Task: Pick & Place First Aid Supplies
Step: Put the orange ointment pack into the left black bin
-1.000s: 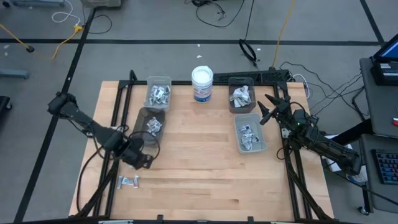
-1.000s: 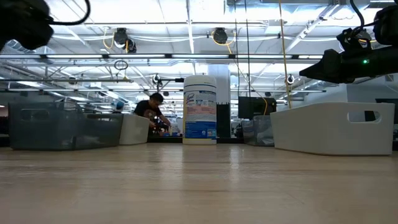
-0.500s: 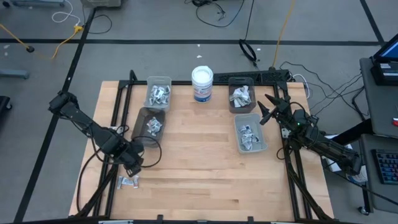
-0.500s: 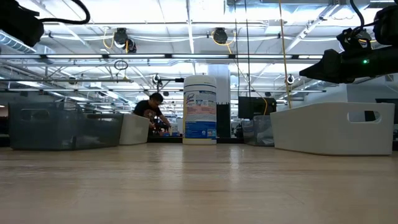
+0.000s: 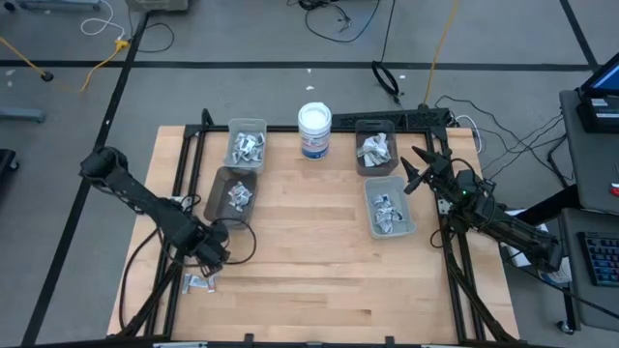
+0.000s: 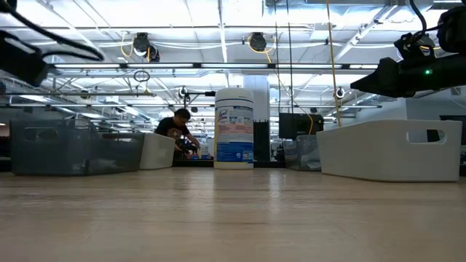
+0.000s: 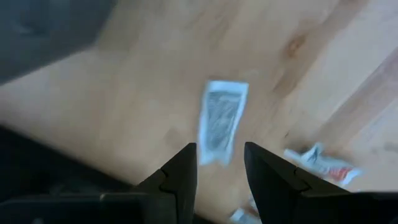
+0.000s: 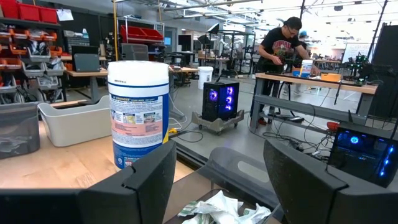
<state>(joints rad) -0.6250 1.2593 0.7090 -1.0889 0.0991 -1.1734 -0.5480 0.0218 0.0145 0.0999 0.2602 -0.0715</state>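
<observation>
Loose first aid supplies [image 5: 198,282] lie flat on the wood near the table's near left corner. In the left wrist view one is a white packet with grey print [image 7: 221,121] and another a strip with a red mark [image 7: 324,164]. My left gripper [image 5: 213,259] points down just above them, open, with the white packet below the gap between its fingertips [image 7: 221,163] and nothing held. My right gripper [image 5: 416,170] waits open and level at the table's right edge, beside the white bin [image 5: 390,208]; its fingers frame the right wrist view [image 8: 217,174].
Four bins hold more packets: a clear bin [image 5: 247,143], a dark bin [image 5: 232,193], another dark bin [image 5: 375,147] and the white bin. A white round tub [image 5: 314,130] stands at the far middle. Bare wood lies across the table's middle and near side.
My left gripper has come down from beside the dark bin toward the loose packets at the near left, rolling its wrist on the way. Its finger gap looks unchanged. The packets have stayed where they lay.
</observation>
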